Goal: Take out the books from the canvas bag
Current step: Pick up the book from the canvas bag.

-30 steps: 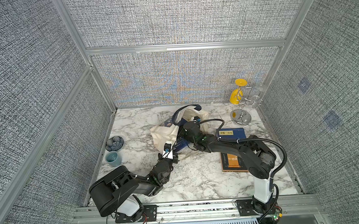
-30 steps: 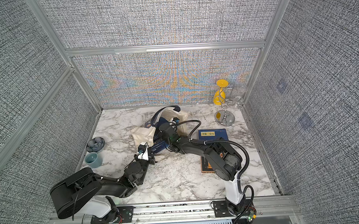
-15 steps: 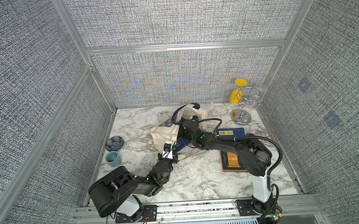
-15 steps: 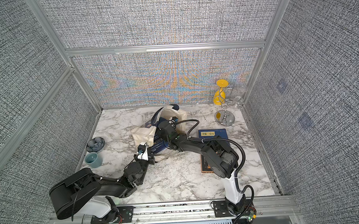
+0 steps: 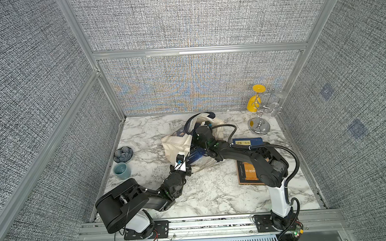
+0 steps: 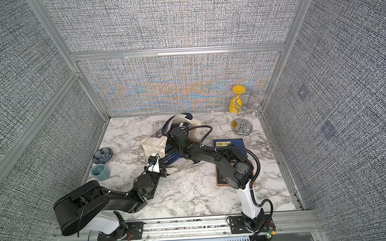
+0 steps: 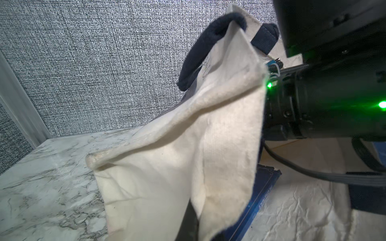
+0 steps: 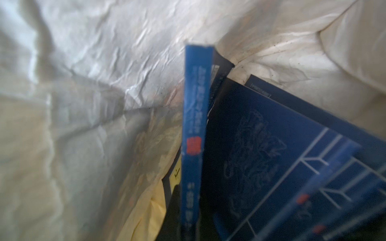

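Task partway done. Two books are out, flat on marble surface [image 5: 214, 192], right of canvas bag [image 5: 177, 144]: navy book with yellow label [image 5: 245, 142] and orange-covered book [image 5: 250, 173], latter partly under my right arm. Bag slumped mid-surface, toward back. My left gripper [image 5: 186, 169] closed on bag's rim, holding mouth up. My right gripper [image 8: 186, 208] deep inside bag, closed on blue-spined book [image 8: 195, 116]. Beside it navy book with pale line drawing [image 8: 261, 150], and another dark cover behind. Left to do, I judge: pull gripped book out, then at least two more.
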Robot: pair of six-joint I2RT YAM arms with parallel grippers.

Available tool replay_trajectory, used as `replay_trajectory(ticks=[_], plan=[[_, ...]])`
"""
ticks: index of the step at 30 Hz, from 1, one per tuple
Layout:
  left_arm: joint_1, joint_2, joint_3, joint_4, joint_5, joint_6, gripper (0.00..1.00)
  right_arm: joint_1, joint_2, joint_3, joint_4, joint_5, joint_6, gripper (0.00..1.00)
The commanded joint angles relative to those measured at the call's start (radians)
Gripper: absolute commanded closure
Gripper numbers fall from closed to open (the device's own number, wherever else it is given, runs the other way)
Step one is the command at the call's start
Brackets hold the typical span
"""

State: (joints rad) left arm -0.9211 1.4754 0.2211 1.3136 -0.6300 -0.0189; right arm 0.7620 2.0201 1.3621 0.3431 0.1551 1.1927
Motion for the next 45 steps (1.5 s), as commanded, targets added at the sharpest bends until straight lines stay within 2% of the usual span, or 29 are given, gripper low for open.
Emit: replay_trajectory(ticks=[1, 20, 26, 33, 40, 45], plan=[[-0.001, 0.006, 0.014, 0.083, -0.019, 0.004, 1.00, 0.003, -0.045, -0.038, 0.052, -0.005, -0.037, 1.00], [0.000, 0.039, 0.041, 0.082, -0.083, 0.016, 1.00, 0.038, -0.371, -0.231, -0.056, -0.005, -0.341, 1.00], [-0.001, 0.043, 0.044, 0.083, -0.090, 0.010, 1.00, 0.048, -0.477, -0.309, -0.019, -0.043, -0.475, 1.00], [-0.001, 0.040, 0.043, 0.082, -0.092, 0.004, 1.00, 0.048, -0.638, -0.448, 0.021, -0.081, -0.567, 1.00], [-0.001, 0.035, 0.042, 0.085, -0.090, 0.001, 1.00, 0.043, -0.882, -0.569, -0.059, 0.039, -0.634, 1.00], [-0.001, 0.034, 0.041, 0.084, -0.089, -0.004, 1.00, 0.037, -1.034, -0.621, -0.155, 0.137, -0.627, 1.00]])
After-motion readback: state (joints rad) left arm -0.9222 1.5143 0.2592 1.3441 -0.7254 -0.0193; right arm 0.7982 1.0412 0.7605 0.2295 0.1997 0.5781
